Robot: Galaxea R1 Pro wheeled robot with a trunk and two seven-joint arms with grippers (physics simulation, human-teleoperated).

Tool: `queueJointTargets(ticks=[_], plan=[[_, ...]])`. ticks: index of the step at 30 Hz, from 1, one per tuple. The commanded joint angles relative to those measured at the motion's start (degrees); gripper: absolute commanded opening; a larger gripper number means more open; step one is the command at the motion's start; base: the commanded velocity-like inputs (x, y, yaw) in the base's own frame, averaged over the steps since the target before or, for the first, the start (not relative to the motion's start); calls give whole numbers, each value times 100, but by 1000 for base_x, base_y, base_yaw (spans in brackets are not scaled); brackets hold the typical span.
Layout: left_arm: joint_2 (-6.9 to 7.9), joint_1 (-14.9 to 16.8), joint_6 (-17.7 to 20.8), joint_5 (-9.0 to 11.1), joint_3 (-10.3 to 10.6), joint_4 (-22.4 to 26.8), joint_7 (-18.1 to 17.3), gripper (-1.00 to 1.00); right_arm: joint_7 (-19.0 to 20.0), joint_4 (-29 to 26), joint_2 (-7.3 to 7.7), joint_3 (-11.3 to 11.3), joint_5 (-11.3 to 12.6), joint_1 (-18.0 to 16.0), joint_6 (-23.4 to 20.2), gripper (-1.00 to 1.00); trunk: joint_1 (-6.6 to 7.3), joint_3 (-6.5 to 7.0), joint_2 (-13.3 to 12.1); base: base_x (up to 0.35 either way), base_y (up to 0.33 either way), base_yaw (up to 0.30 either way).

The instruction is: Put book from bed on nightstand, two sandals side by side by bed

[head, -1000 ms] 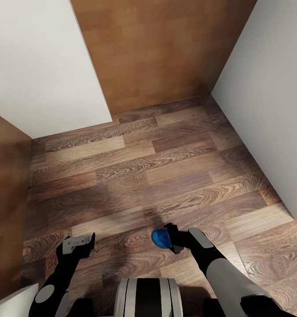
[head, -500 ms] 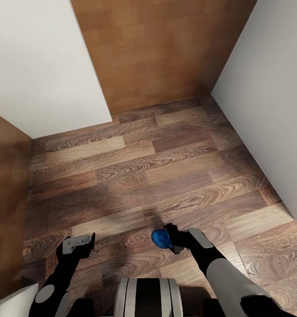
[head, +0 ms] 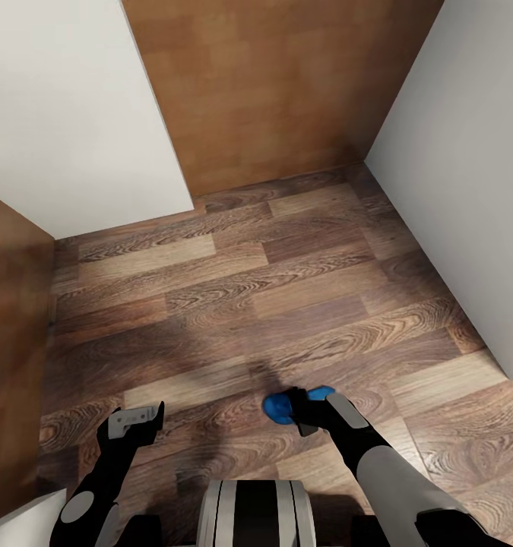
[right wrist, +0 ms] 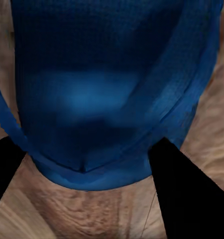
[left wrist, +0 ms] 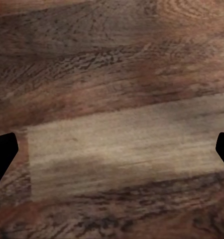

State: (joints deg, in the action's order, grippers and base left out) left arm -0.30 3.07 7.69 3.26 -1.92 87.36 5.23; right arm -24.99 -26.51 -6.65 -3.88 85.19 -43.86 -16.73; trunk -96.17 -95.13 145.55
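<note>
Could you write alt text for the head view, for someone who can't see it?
The right gripper holds a blue sandal just above a wood-plank floor. The left gripper hangs empty, white walls either side.

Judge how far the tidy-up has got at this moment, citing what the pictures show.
Nothing looks finished here. In hand: the right gripper carries a blue sandal above the plank floor. The left gripper is open with nothing in it. Left: setting both sandals by the bed and moving the book.
</note>
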Motion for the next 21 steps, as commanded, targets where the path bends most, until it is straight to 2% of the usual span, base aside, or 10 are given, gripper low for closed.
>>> queueJointTargets(ticks=[1, 21], plan=[[-2, 1, 30, 34, -2, 9, 13, 100, -32, -12, 3, -17, 7, -4, 3, -100, 1, -3, 1, 0, 0, 0], [-2, 1, -5, 34, -2, 9, 13, 100, -24, -12, 3, -17, 7, -4, 3, -100, 1, -3, 1, 0, 0, 0]])
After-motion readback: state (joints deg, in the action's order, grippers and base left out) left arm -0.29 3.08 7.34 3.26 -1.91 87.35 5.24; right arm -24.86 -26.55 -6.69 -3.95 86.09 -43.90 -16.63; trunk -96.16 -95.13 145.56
